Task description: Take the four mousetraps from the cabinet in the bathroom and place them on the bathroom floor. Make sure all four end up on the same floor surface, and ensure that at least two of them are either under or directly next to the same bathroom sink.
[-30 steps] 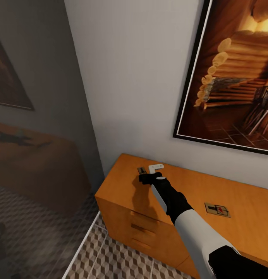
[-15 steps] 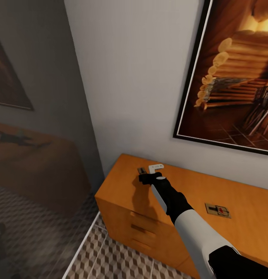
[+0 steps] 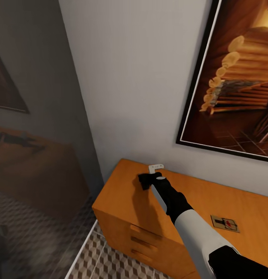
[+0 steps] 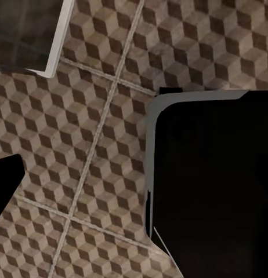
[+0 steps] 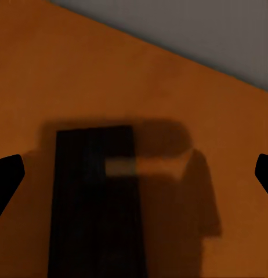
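Note:
The orange-brown cabinet (image 3: 122, 193) stands against the pale wall, and one mousetrap (image 3: 225, 223) lies flat on its top towards the right. My right gripper (image 3: 144, 181) hangs over the back left part of the top, far from that trap. In the right wrist view it (image 5: 134, 174) is open, its fingertips (image 5: 6, 182) wide apart just above the wood. Between them lies a dark rectangular shape (image 5: 93, 197), too shadowed to name. In the left wrist view, one fingertip (image 4: 6, 185) of my left gripper hangs over the cube-patterned bathroom floor (image 4: 82, 145).
A large dark-framed picture (image 3: 234, 77) hangs on the wall above the cabinet. A dim reflective panel (image 3: 33, 155) rises to the cabinet's left. Patterned floor (image 3: 110, 255) runs in front of the drawers (image 3: 143, 242). A black part of my own body (image 4: 215, 185) shows over the floor.
The head camera has shifted, so the whole picture sits differently. A small grey thing seen beside my right gripper earlier is now covered by it. The trap at the right has stayed put.

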### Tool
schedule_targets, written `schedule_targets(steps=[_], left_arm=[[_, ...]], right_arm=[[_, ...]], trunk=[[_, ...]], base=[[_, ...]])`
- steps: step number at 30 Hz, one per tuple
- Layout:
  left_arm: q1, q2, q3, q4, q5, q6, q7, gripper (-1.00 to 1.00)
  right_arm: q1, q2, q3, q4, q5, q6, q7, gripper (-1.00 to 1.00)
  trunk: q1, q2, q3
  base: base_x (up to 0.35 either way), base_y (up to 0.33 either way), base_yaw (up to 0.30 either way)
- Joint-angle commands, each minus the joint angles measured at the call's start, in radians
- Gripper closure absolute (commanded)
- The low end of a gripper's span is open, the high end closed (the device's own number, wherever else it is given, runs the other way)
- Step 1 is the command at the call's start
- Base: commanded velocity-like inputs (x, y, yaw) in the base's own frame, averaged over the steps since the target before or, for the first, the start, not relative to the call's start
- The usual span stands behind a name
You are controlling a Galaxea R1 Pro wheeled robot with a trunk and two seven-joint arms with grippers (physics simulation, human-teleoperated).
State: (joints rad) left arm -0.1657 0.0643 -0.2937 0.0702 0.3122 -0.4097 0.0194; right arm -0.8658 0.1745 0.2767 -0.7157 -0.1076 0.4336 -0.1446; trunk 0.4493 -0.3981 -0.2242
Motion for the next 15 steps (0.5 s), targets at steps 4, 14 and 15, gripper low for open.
schedule_targets(steps=[4,14,15], left_arm=[[-0.001,-0.001,-0.008,0.004,0.004,-0.006,0.002,-1.0],[-0.001,0.0,-0.008,0.005,0.004,-0.006,0.002,-1.0],[-0.001,0.0,-0.008,0.005,0.004,-0.006,0.002,-1.0]], right_arm=[[-0.001,0.0,0.002,-0.001,-0.01,0.004,-0.009,-1.0],[-0.001,0.0,0.002,-0.001,-0.01,0.004,-0.009,-1.0],[-0.001,0.0,0.002,-0.001,-0.01,0.004,-0.009,-1.0]], trunk=[[0.001,-0.002,-0.002],[0.001,-0.002,-0.002],[0.001,-0.002,-0.002]], base=[[0.026,0.0,0.0],[0.003,0.0,0.0],[0.0,0.0,0.0]])
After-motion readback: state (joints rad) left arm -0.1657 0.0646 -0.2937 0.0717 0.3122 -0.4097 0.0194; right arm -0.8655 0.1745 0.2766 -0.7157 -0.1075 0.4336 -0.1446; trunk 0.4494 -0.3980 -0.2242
